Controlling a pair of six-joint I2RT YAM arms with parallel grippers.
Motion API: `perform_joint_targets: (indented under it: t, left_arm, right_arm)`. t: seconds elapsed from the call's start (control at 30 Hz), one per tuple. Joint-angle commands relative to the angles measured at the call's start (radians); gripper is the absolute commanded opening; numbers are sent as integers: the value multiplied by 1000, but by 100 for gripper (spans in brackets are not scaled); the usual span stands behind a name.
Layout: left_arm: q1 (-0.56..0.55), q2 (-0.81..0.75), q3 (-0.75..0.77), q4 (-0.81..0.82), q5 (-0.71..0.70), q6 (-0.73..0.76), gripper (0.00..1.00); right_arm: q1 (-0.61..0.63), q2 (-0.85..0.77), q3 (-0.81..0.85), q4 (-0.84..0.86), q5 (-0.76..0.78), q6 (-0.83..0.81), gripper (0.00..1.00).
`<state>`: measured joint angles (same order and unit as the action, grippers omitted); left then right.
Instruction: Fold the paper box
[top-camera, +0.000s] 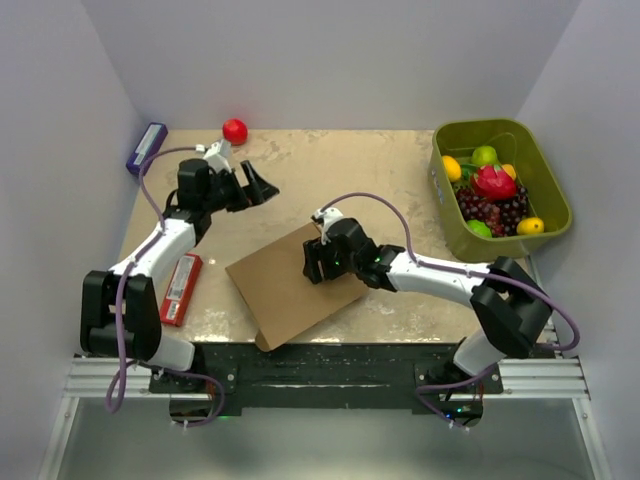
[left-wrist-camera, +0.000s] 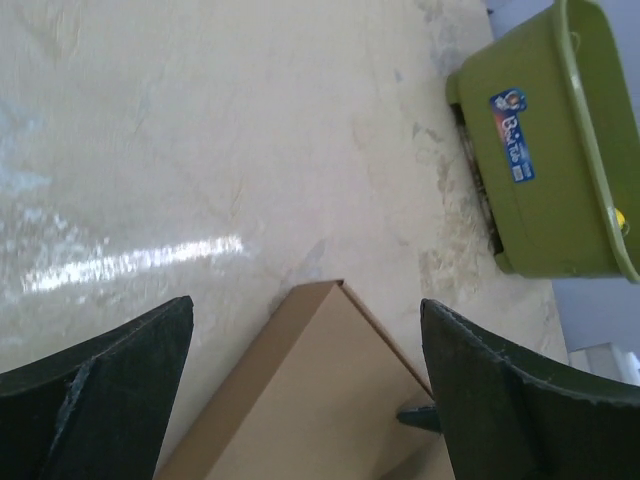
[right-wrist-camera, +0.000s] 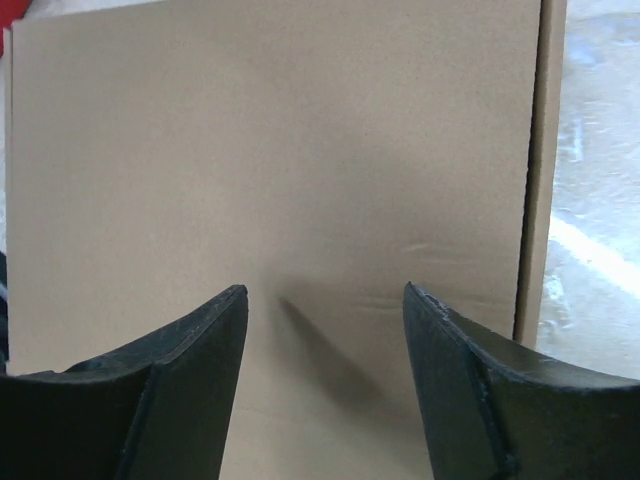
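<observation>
Our right tool (right-wrist-camera: 324, 290) is spread with nothing between its fingers, right over the flat top of the paper box (top-camera: 285, 295). The box lies at the near middle of the bench (top-camera: 380, 170). Our left tool (top-camera: 258, 185), spread wide, hangs far-left of the box.

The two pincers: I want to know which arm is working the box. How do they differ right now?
The left pincer hangs over bare table, off the paper box; the right pincer sits over the box's flat brown face. The left pincer's jaws gape wider than the right pincer's. Both are open, dark-fingered and hold nothing.
</observation>
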<state>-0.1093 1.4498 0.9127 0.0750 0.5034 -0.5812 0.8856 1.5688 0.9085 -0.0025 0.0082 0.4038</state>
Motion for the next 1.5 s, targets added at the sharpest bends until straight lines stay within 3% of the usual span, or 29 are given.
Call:
perform_joint_targets:
  t: [0.0,0.13,0.37,0.57,0.83,0.97,1.0,1.1,1.47]
  left_arm:
    - [-18,6,133,-19,-78,79,100]
    - [-17,-113,68,-67,-143,119,100]
    - [49,-380,-185,-116,-112,46,99]
    - [109,-577,-399,-49,38,-87,100]
    - [109,-712,-523,-56,75,-126,100]
    - [145,-747,-517,-136,66,-103,99]
    - [148,-762,-514,-165,64,-98,100]
    - [158,-790,-494,-219,50,-83,100]
    - [163,-841,-483,-297,69,-85,100]
  right_arm:
    - [-42,-50,30,-112,-7,-43,74]
    - [-140,-107,30,-105,-100,-95,83]
    - [-316,15,38,-27,-322,-171,84]
    - [-376,88,27,64,-519,-181,80]
    - [-398,204,-19,199,-640,-99,73]
    - [-415,230,-36,211,-613,-80,63]
    - [-419,235,-43,217,-611,-71,53]
    - [-442,257,-68,236,-629,-46,38]
    - [-545,281,-149,325,-699,-2,11]
